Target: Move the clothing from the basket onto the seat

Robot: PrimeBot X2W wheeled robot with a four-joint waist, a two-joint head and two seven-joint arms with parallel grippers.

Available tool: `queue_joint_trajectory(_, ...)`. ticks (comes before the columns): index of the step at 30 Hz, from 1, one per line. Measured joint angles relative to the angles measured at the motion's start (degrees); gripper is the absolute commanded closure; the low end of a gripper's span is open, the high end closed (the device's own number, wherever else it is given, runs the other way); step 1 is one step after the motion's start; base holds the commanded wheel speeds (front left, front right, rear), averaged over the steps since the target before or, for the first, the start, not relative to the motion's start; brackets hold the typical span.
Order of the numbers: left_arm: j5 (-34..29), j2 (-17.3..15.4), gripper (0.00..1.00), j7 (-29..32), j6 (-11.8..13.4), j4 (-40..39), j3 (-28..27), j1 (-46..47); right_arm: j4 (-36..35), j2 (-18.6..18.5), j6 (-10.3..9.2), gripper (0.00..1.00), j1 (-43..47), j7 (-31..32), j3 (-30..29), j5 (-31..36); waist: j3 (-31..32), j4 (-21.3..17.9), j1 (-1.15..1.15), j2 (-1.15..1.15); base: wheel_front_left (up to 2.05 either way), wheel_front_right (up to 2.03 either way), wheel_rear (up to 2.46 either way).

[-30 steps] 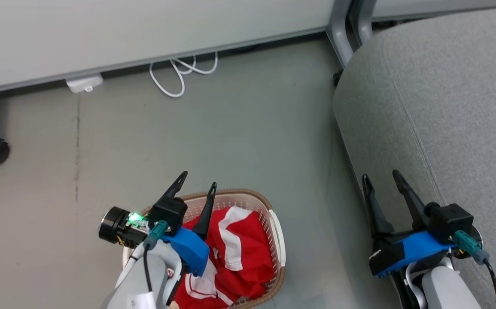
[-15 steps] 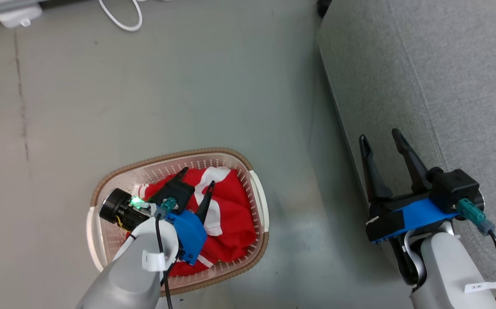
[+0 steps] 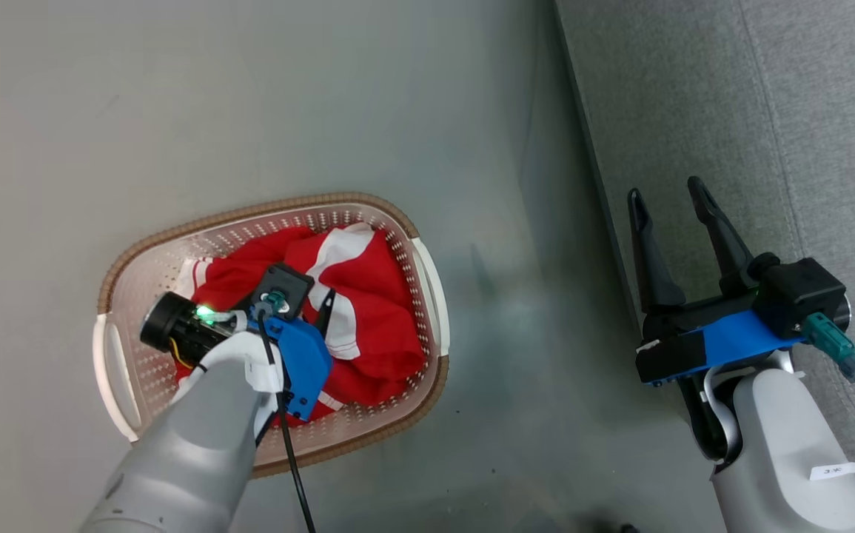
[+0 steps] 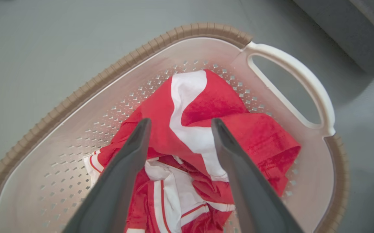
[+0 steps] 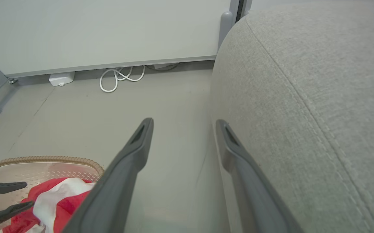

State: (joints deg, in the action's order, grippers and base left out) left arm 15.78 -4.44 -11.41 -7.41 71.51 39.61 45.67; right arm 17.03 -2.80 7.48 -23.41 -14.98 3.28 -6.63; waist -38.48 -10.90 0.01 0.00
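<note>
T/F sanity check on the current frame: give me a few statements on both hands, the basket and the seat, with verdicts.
1. The red-and-white fabric clothing lies in the cream-white perforated plastic basket with the brown rim. True.
2. The left hand is shut on the clothing. False: its fingers stand apart over the pile.
3. The right hand holds a garment. False: it is open and empty, near the edge of the large grey woven-fabric seat.
4. The basket stands upright on the grey floor, apart from the seat. True.
</note>
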Motion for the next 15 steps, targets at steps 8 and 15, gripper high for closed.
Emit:
queue_joint_trajectory(8, 1.4, -1.2, 0.00, 1.9, 0.0, 1.6, 0.3, 3.9, -1.2, -0.3, 0.00, 0.00, -1.0, 0.0, -0.4, 0.1, -4.3, -0.3, 0.00, 0.00, 0.00, 0.00, 0.00)
queue_joint_trajectory(15, 2.3, -1.7, 0.00, 4.2, 0.6, 2.1, 0.2, 5.9, -1.8, -0.5, 0.00, 0.00, -1.7, 0.0, -0.7, 0.2, -7.5, -0.4, 0.00, 0.00, 0.00, 0.00, 0.00)
